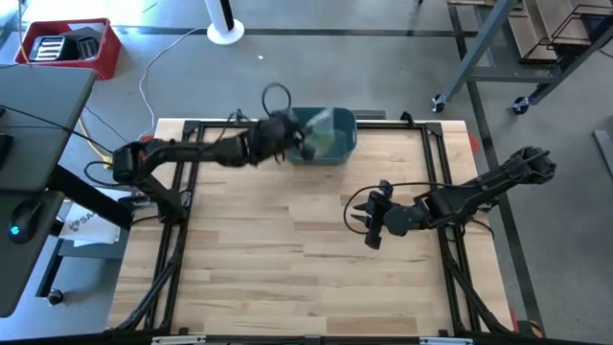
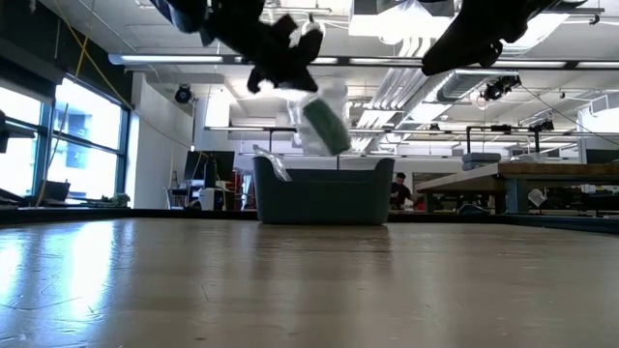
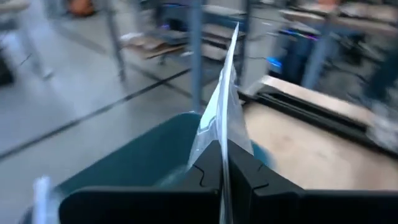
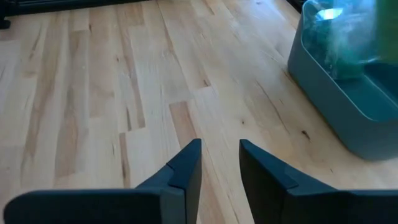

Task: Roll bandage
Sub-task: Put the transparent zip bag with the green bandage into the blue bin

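A workshop floor with cables and a red crate surrounds the wooden desk (image 1: pixel 287 268) in the high view. At its far edge stands a teal bin (image 1: pixel 326 136); the left tool (image 1: pixel 299 139) reaches over it with the arm stretched sideways from its base, clamped on a clear packet (image 1: pixel 321 132) with green inside, probably the wrapped bandage. The right tool (image 1: pixel 370 222) waits over bare wood nearer the middle, elbow folded back toward the desk's right side.

The low view looks level across the desk into a bright open room. The packet (image 2: pixel 324 121) hangs above the bin (image 2: pixel 322 191), clear of its rim, held from above.

In the left wrist view, the dark fingers (image 3: pixel 208 171) are pressed together on a thin edge of clear film (image 3: pixel 224 106), the bin below.

In the right wrist view, the right tool's fingers (image 4: pixel 186 165) stand apart with nothing between them, above the planks, the bin (image 4: pixel 348 118) off to one side.
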You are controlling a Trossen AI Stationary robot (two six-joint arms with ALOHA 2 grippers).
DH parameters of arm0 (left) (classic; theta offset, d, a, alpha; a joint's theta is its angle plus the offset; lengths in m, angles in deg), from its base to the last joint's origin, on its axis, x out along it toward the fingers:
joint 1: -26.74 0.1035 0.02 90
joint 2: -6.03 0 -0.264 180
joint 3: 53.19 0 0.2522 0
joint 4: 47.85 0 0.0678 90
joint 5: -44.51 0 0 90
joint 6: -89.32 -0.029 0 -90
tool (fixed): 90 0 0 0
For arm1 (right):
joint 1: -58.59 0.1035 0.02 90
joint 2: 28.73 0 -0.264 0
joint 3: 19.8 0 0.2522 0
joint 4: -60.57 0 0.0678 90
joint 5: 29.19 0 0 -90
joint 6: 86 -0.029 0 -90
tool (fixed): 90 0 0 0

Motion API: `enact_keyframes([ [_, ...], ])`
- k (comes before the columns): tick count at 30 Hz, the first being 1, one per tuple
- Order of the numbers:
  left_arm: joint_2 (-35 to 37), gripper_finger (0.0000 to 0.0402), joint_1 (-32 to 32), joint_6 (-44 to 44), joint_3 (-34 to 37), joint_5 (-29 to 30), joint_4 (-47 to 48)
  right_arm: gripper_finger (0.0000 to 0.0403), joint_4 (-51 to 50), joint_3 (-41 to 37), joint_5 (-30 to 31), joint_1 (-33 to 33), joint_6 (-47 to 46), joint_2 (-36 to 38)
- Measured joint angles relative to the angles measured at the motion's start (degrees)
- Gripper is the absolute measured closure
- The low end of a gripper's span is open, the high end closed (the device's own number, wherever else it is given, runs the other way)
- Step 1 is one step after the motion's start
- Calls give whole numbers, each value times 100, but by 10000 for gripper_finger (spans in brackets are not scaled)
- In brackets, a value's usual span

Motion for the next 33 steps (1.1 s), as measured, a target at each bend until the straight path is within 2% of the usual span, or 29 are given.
enact_keyframes([
  [4, -358, 401, 769, 672, 28, -298, -214, 304, 0, 0, 1, 0, 12, 0],
  [8, -1118, 401, 1126, 1547, 120, -1138, -1147, 304, 4, 0, 2, 0, 100, -2],
  [12, -1748, 401, 1159, 2010, 119, -1119, -1958, 304, 2, 0, 2, 0, 101, -3],
  [15, -1899, 401, 1199, 2202, 119, -996, -1932, 304, 0, 0, 2, 4, 21, -4],
  [19, -1838, 399, 1198, 2160, 144, -449, -1488, 304, -4, 0, 2, 11, -2, -4],
  [22, -1697, 384, 1218, 1985, 151, -284, -1091, 304, 0, 0, 1, 11, -4, -4],
  [28, -1213, 325, 1227, 1684, 151, -220, -507, 304, 7, 0, 2, 11, -3, -4],
  [33, -584, 279, 1224, 1190, 146, 164, 201, 304, 4, 0, 2, 11, -3, -4],
])
